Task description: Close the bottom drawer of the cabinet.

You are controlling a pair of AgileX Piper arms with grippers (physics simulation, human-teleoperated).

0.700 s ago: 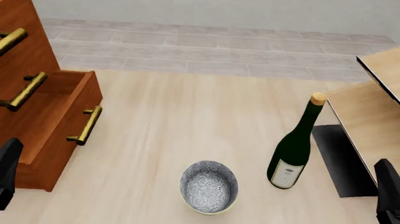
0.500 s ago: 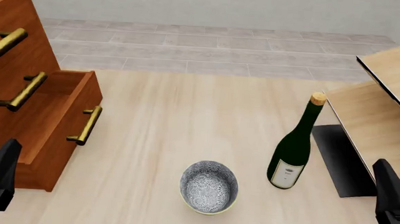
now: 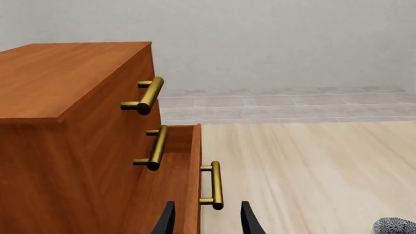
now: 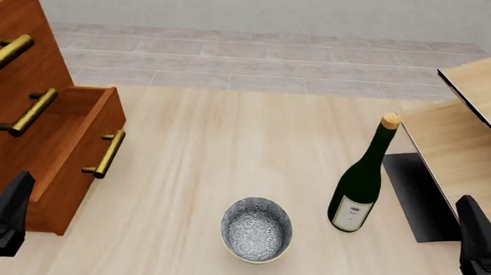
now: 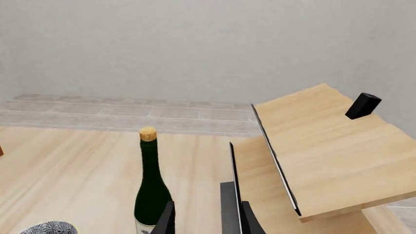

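The reddish-brown cabinet (image 4: pixel 15 50) stands at the left. Its bottom drawer (image 4: pixel 79 192) is pulled out, with the brass bar handle (image 4: pixel 106 153) on its front. My left gripper (image 4: pixel 8 208) is open and empty at the near left, just short of the drawer's near corner. In the left wrist view the cabinet (image 3: pixel 71 97) fills one side. The open gripper (image 3: pixel 206 222) sits close in front of the drawer's handle (image 3: pixel 216 184), apart from it. My right gripper (image 4: pixel 474 234) is open and empty at the near right, and it shows open in its wrist view (image 5: pixel 205 219).
A patterned bowl (image 4: pixel 257 229) sits at the near centre, with a green wine bottle (image 4: pixel 361 178) upright to its right. Pale light-wood furniture with black edging (image 4: pixel 472 137) stands at the right. The bottle (image 5: pixel 151 185) also shows in the right wrist view.
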